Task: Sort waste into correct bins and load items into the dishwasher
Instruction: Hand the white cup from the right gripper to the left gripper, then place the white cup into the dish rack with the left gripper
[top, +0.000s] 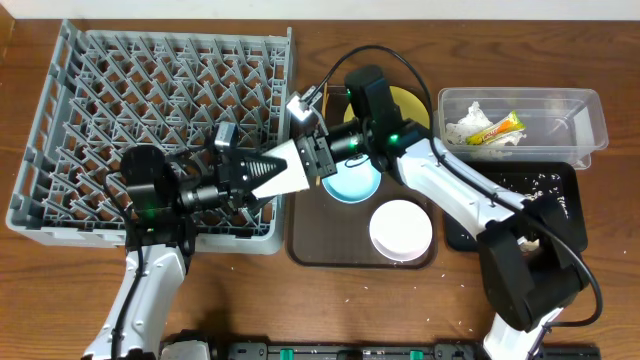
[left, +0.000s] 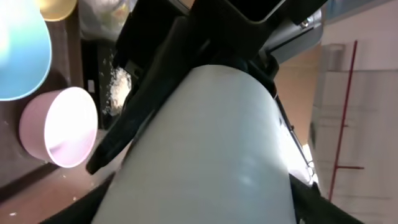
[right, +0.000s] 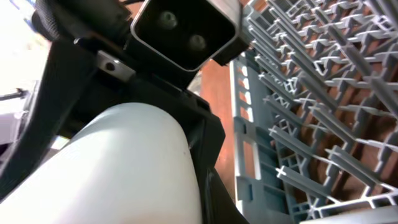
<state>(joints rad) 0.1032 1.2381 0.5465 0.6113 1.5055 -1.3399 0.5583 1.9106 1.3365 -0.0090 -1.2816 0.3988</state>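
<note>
- L arm lies low and reaches from the rack's (top: 150, 80) near side out to the right. L gripper (top: 300, 172) is turned on its side.
- Its jaws sit part open round the cup (top: 288, 164). Can't tell if they squeeze it.
- R arm bends back from the right, over the blue bowl (top: 352, 186). R gripper (top: 322, 158) points at the L one.
- R jaws are pinched shut on the cup's far end.
- Cup hangs btw both grippers at the rack's right edge, next to the brown tray (top: 310, 252).

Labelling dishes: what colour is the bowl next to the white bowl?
The bowl is light blue, clearest overhead.
</note>
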